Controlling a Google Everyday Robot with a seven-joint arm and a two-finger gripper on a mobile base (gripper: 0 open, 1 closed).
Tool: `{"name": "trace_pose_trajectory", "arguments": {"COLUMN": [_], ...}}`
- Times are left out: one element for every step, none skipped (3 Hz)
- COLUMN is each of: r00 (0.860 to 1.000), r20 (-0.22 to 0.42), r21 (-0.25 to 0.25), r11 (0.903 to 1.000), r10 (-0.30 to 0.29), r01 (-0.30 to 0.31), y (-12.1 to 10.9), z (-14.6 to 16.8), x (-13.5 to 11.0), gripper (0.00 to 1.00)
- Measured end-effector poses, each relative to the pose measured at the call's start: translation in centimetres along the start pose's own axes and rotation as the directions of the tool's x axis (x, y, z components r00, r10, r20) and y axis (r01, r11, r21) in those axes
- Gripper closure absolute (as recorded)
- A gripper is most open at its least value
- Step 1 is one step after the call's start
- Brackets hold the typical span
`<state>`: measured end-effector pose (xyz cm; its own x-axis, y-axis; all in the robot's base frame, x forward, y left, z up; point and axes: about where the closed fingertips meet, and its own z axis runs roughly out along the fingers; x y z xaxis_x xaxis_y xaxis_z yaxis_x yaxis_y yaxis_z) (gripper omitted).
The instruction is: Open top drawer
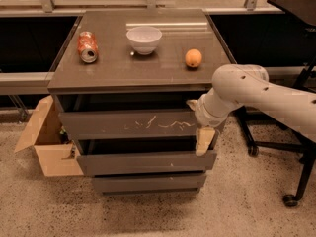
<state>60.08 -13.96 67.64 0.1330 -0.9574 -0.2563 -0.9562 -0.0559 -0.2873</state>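
Note:
The top drawer [128, 123] is a wide dark grey-brown handleless front with whitish scratches across its middle, under the cabinet top. It stands slightly out from the cabinet, with a dark gap above it. My gripper [203, 137] hangs at the drawer's right end from the white arm [256, 93] that comes in from the right. Its cream-coloured fingertip [204, 141] points down over the gap between the top and middle drawer fronts.
On the cabinet top [113, 70] lie a crushed red can [87, 46], a white bowl [143, 38] and an orange [193, 58]. Two shorter drawer fronts sit below. An open cardboard box [44, 144] stands on the floor at left. A black chair base [286, 152] stands at right.

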Motion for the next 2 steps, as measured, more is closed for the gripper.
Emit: {"name": "trace_pose_trajectory", "arguments": {"r00": [1.000, 0.998], "r20": [0.026, 0.059], "r21": [-0.015, -0.034], "r11": [0.9999, 0.9994], "r10": [-0.003, -0.003], "r01": [0.003, 0.005], "y": [-0.62, -0.79], "z": [1.22, 1.80], "x": [-0.02, -0.17], "gripper": [0.00, 0.27]}}
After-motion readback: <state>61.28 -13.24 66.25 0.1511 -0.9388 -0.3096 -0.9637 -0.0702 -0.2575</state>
